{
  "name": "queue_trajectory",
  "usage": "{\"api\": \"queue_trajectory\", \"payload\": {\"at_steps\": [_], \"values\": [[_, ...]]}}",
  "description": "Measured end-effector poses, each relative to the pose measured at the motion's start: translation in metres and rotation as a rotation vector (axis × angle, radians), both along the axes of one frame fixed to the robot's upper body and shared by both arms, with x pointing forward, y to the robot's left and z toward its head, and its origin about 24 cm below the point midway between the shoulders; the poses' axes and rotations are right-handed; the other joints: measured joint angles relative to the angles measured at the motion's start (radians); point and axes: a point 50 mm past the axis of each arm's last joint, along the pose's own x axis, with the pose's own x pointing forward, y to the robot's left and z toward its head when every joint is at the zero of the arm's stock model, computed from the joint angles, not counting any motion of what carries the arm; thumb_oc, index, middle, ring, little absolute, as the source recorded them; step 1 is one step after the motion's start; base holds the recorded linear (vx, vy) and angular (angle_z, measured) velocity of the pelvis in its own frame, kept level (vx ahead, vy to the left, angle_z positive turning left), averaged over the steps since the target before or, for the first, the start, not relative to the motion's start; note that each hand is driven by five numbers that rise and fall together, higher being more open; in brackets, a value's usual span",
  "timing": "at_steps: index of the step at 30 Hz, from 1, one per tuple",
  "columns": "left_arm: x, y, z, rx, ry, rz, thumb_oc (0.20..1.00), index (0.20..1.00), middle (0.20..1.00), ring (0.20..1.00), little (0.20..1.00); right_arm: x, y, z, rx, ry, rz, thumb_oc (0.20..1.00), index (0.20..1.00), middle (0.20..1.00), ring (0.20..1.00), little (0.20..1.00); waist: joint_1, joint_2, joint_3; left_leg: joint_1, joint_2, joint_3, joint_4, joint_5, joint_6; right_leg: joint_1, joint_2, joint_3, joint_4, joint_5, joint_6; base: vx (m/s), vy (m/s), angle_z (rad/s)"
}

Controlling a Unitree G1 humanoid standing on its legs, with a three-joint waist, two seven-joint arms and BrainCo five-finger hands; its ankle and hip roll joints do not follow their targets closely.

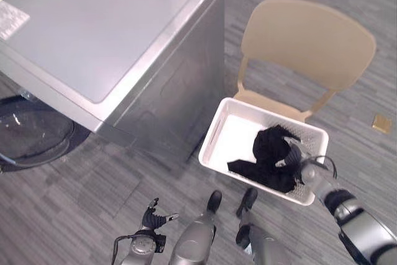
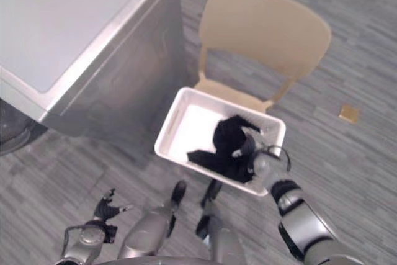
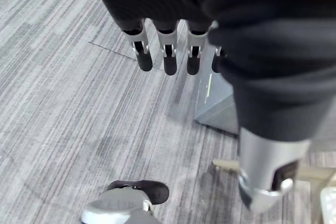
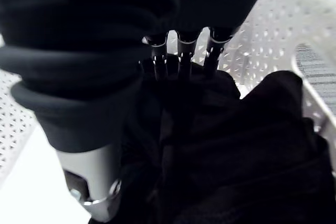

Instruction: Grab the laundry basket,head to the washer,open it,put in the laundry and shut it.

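A white laundry basket stands on the seat of a tan chair, right of the silver washer. Black laundry lies bunched in the basket's right half. My right hand reaches into the basket and rests on that dark cloth. In the right wrist view the hand presses into the laundry beside the perforated basket wall. My left hand hangs low over the floor at the lower left, open and holding nothing, with its fingers straight.
The washer's round glass door hangs swung out at the far left. A small tan square lies on the grey striped floor to the right of the chair. Open floor stretches in front of the washer.
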Motion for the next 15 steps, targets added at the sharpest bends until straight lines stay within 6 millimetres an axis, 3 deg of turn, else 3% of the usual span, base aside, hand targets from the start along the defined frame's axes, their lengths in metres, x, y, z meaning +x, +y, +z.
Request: {"api": "queue_trajectory", "payload": {"at_steps": [4,5,6,7,11,12,15], "values": [[0.031,-0.011,0.015,-0.014,-0.095,-0.024,1.0,1.0,1.0,1.0,1.0,0.024,-0.022,0.039,-0.112,-0.073,-0.131,1.0,1.0,1.0,1.0,1.0,0.032,0.016,0.07,-0.092,-0.002,-0.02,0.032,0.022,-0.003,-0.082,-0.001,-0.014,0.006,0.018,0.003,-0.09,0.009,0.21],[0.042,-0.015,0.021,-0.012,-0.125,-0.042,1.0,1.0,1.0,1.0,1.0,0.029,-0.025,0.049,-0.121,-0.109,-0.165,0.809,0.809,0.809,0.809,0.809,0.032,0.031,0.092,-0.103,-0.003,-0.03,0.029,0.028,-0.005,-0.089,-0.002,-0.025,0.007,0.019,0.003,-0.03,-0.001,0.18],[0.045,-0.015,0.022,-0.016,-0.133,-0.034,1.0,1.0,1.0,1.0,1.0,0.03,-0.024,0.052,-0.104,-0.131,-0.175,0.31,0.31,0.31,0.31,0.31,0.03,0.033,0.095,-0.103,-0.003,-0.032,0.026,0.029,-0.007,-0.089,-0.003,-0.026,0.007,0.018,0.003,0.01,-0.005,0.12],[0.046,-0.015,0.023,-0.027,-0.138,-0.021,1.0,1.0,1.0,1.0,1.0,0.032,-0.022,0.054,-0.084,-0.132,-0.171,0.2,0.2,0.2,0.2,0.2,0.028,0.033,0.095,-0.097,-0.003,-0.032,0.024,0.028,-0.008,-0.085,-0.003,-0.025,0.007,0.018,0.003,0.0,0.0,0.0],[0.054,-0.016,0.028,-0.035,-0.161,-0.014,1.0,1.0,1.0,1.0,1.0,0.031,0.005,0.052,0.151,-0.158,-0.087,0.2,0.2,0.2,0.2,0.2,0.012,0.033,0.094,-0.061,-0.001,-0.028,0.009,0.028,-0.008,-0.059,-0.001,-0.022,0.005,0.026,-0.008,0.02,0.008,-0.03],[0.055,-0.016,0.03,-0.041,-0.173,-0.008,1.0,1.0,1.0,1.0,1.0,0.025,0.024,0.047,0.285,-0.154,-0.03,0.2,0.2,0.2,0.2,0.2,0.004,0.033,0.094,-0.032,-0.001,-0.026,0.004,0.027,-0.009,-0.032,0.0,-0.018,0.003,0.026,-0.008,0.04,0.05,-0.05],[0.059,-0.015,0.036,-0.06,-0.211,0.01,1.0,1.0,1.0,1.0,1.0,0.013,0.046,0.045,0.495,-0.173,0.04,0.2,0.2,0.2,0.2,0.2,-0.011,0.028,0.089,0.03,0.0,-0.008,-0.016,0.022,-0.002,0.014,0.0,0.011,0.003,0.026,-0.008,0.08,0.051,-0.17]]}}
